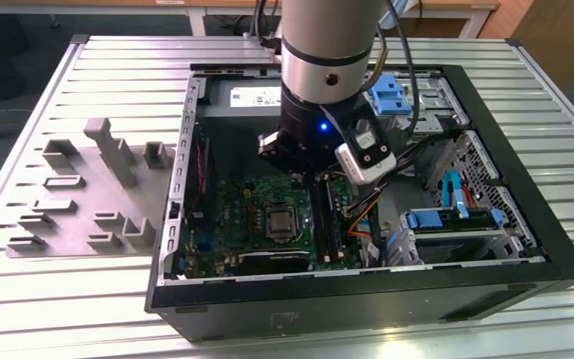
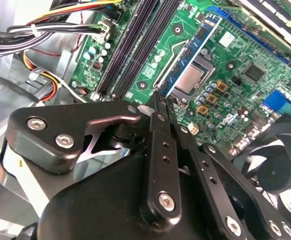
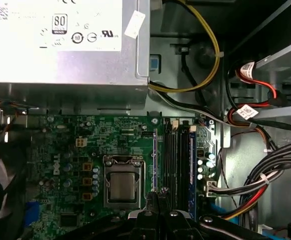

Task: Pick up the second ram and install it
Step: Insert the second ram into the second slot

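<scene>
Soft, even light falls from above and the table [image 1: 98, 75] looks bright. Inside the case [image 1: 526, 278] it is dimmer, and darkest under the arm [image 1: 327, 45]. The power supply [image 3: 65, 60] shines pale, and the black gripper [image 2: 159, 97] shows small glints.

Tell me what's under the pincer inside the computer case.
The pincer holds the second ram above the motherboard, over the gap between the processor socket and the memory slots. The board directly beneath the pincer's body is covered.
</scene>
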`<state>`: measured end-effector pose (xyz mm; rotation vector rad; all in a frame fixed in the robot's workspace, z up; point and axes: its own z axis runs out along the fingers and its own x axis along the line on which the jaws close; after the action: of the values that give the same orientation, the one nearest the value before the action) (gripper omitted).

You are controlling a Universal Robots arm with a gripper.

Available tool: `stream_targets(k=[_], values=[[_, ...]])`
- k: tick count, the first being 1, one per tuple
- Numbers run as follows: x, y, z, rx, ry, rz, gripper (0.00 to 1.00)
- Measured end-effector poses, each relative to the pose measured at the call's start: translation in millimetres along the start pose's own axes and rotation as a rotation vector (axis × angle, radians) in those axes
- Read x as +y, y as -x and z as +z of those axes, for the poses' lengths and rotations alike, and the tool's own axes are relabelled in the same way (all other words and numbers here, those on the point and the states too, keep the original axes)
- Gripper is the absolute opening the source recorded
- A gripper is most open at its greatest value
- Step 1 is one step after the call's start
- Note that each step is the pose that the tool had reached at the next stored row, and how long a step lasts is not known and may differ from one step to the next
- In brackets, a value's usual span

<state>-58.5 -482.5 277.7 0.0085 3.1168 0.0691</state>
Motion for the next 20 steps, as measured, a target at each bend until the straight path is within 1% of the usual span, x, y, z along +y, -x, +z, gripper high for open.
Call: stream_targets(k=[2, 6, 9, 12, 17, 20], values=[[-0.1, 2.4, 2.3, 0.0, 0.0, 0.0, 0.12], [-0.2, 11.2, 5.5, -0.0001, 0.0001, 0.0, 0.12], [-0.3, 15.5, 8.7, 0.0002, 0.0, -0.005, 0.12], [-0.5, 17.0, 13.9, 0.0006, 0.0003, -0.015, 0.12], [-0.9, 17.4, 22.7, 0.0009, 0.0004, -0.021, 0.12], [-1.0, 19.3, 26.2, 0.0013, 0.0001, -0.027, 0.12]])
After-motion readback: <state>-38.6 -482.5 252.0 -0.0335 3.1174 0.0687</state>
